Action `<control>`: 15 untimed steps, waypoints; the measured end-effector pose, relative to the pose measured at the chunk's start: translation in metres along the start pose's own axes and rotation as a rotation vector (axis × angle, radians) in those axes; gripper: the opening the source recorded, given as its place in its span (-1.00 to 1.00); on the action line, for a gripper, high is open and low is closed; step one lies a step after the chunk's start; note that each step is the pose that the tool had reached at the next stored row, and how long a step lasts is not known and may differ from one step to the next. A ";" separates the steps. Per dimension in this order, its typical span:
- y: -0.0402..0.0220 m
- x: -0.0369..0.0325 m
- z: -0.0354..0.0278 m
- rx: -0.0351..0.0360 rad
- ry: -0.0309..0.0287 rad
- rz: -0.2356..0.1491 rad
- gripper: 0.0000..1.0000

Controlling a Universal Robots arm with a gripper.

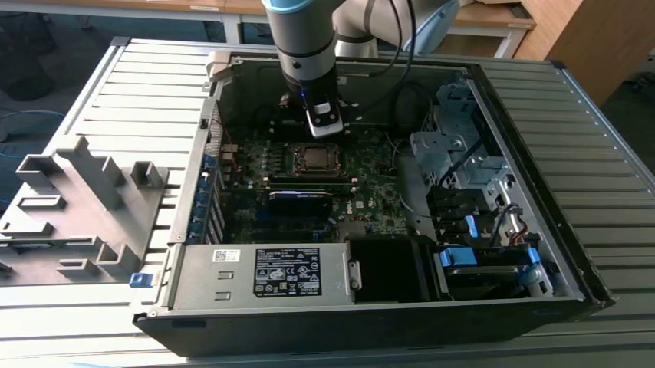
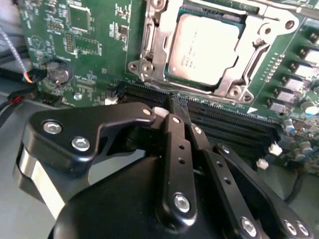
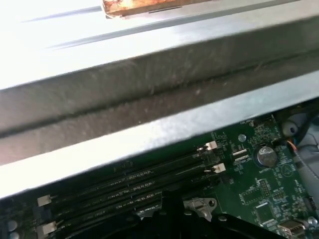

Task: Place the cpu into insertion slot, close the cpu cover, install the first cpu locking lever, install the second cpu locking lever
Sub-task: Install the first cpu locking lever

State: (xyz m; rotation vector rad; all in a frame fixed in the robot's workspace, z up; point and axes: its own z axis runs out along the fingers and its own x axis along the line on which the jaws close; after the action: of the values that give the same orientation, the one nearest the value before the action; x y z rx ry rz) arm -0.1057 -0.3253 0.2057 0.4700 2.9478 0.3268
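Three views show the open computer case [image 1: 511, 192] from different sides. In the exterior view the arm reaches down into the case, and the gripper [image 1: 325, 130] hangs just above the motherboard [image 1: 379, 192], beside the far edge of the insertion slot [image 1: 313, 159]. That view takes in the whole scene, with the grey slatted table [image 1: 143, 84] around the case, a grey parts tray [image 1: 82, 207] lying at the exterior view's left, and the power supply [image 1: 271, 272] along the near wall.

Closer in, the second wrist view shows the cpu [image 2: 204, 49] seated flat in the slot, its pale silvery top square and clean. The cpu cover [image 2: 249, 55] lies down over it, a thin metal frame whose cut-out leaves the chip's top showing. The gripper's black fingers [image 2: 175, 112] are drawn together with nothing held between them, their tips over the long black memory slots [image 2: 229, 122] next to the socket. A coin cell battery [image 2: 59, 73] sits on the board to one side.

Looking the other way, the first wrist view shows the case's grey metal wall [image 3: 149, 89] and the memory slots with white end clips.
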 end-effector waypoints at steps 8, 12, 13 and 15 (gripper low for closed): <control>0.0004 -0.0003 -0.0017 0.0029 -0.0006 -0.001 -0.79; -0.0006 -0.0006 -0.0019 0.0337 -0.0084 -0.006 -0.79; -0.0010 -0.0007 -0.0020 0.0460 -0.0116 -0.008 -0.79; -0.0019 -0.0010 -0.0022 0.0696 -0.0180 -0.012 -0.79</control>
State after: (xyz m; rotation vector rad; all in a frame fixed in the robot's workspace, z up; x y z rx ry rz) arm -0.1056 -0.3278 0.2074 0.4615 2.9511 0.2181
